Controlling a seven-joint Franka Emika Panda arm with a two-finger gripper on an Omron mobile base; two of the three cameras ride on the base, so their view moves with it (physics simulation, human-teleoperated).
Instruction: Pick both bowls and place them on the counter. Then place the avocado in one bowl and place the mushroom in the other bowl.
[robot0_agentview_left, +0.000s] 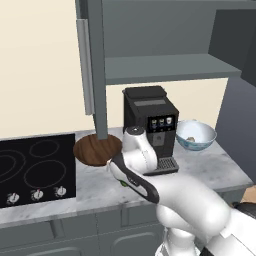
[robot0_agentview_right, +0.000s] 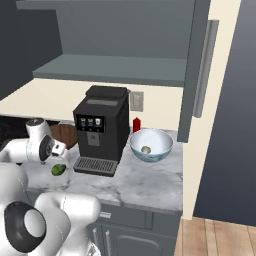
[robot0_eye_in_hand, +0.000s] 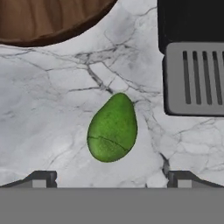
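Below, in the hand view, we see the avocado (robot0_eye_in_hand: 113, 130) lying on the white marble tabletop (robot0_eye_in_hand: 48, 109), midway between the two dark fingertips (robot0_eye_in_hand: 41, 178) of the end effector (robot0_eye_in_hand: 112, 179). The jaws stand spread wide with nothing between them, and the fruit is untouched, its narrow end pointing toward the top of that view. From the right base view we catch the avocado (robot0_agentview_right: 58, 170) as a small green lump near the front edge of the tabletop (robot0_agentview_right: 145, 182), just left of the drip tray of the black coffee machine (robot0_agentview_right: 100, 129).

Beside it, toward the back, the brown wooden bowl (robot0_agentview_left: 97, 148) sits on the tabletop (robot0_agentview_left: 210, 165) between the black cooktop (robot0_agentview_left: 35, 170) and the coffee machine (robot0_agentview_left: 150, 122); in the hand view its rim (robot0_eye_in_hand: 48, 19) is apart from the avocado. We see a grey cabinet door (robot0_agentview_left: 95, 65) hanging open above it.

Further along, toward the right end of the tabletop, the white bowl with blue pattern (robot0_agentview_right: 151, 145) stands upright just beside the coffee machine, and we make out the beige mushroom (robot0_agentview_right: 145, 149) resting inside it. A small red item (robot0_agentview_right: 136, 124) stands at the wall behind this bowl, too small for us to identify. The white bowl (robot0_agentview_left: 196, 135) also shows in the left base view, near the right edge.
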